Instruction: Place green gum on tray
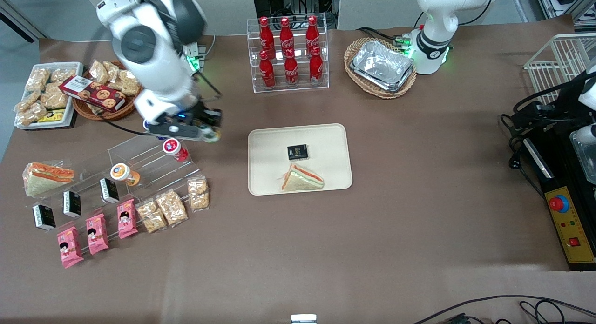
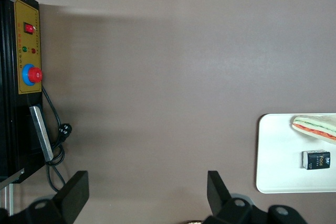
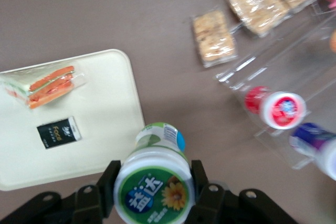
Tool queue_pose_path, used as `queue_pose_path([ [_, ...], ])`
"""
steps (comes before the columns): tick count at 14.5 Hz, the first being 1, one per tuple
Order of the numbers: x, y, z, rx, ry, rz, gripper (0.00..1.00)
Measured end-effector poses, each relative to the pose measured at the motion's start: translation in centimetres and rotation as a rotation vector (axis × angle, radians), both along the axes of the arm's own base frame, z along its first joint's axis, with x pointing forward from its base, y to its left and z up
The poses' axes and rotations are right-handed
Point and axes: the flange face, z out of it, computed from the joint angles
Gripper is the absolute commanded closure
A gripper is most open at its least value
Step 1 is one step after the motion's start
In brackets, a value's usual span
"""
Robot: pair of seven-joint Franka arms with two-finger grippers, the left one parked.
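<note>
- Two fingers of the gripper (image 3: pixel 153 192) are pressing on the green gum (image 3: pixel 155 179) from either side, just under its lid, so the jaws are closing on the canister and carrying it.
- In the front view the gripper (image 1: pixel 207 128) is hanging above the clear rack (image 1: pixel 139 161), between the rack and the tray (image 1: pixel 326 142), with the gum not yet over the tray.
- Judging by its small round plastic body, the gum is probably handling as light and stiff, not fragile.
- Its smooth, curved wall is likely slippery, so gripping near the lid, as now, is looking like the safest hold.
- Lying on the tray already are a sandwich (image 1: pixel 301 178) and a small black packet (image 1: pixel 297 151); the bare part nearer the working arm is offering room.
- Sitting on the rack near the gripper is a red canister (image 1: pixel 174 148), with an orange one (image 1: pixel 124 173) nearer the front camera.
</note>
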Motion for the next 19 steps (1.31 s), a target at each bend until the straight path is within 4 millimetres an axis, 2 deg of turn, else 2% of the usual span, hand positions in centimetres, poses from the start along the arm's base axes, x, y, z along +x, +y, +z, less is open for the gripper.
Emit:
queue_pose_path([
  [4,-1.5,6.3,-8.8,-0.007,-0.01,-0.032,0.81],
  [6,-2.4,8.5,-12.7,-0.005,-0.019,-0.034,0.81],
  [9,-3.5,10.4,-18.2,-0.011,-0.019,-0.027,0.8],
  [12,-4.1,10.8,-21.8,-0.003,-0.034,-0.026,0.76],
  [13,-4.4,10.7,-22.5,0.0,-0.037,-0.024,0.71],
  [15,-5.1,10.7,-23.3,-0.003,-0.035,-0.017,0.26],
  [16,-5.2,10.8,-23.3,-0.003,-0.035,-0.016,0.0],
  [19,-5.0,10.6,-23.3,-0.002,-0.038,-0.021,0.0],
])
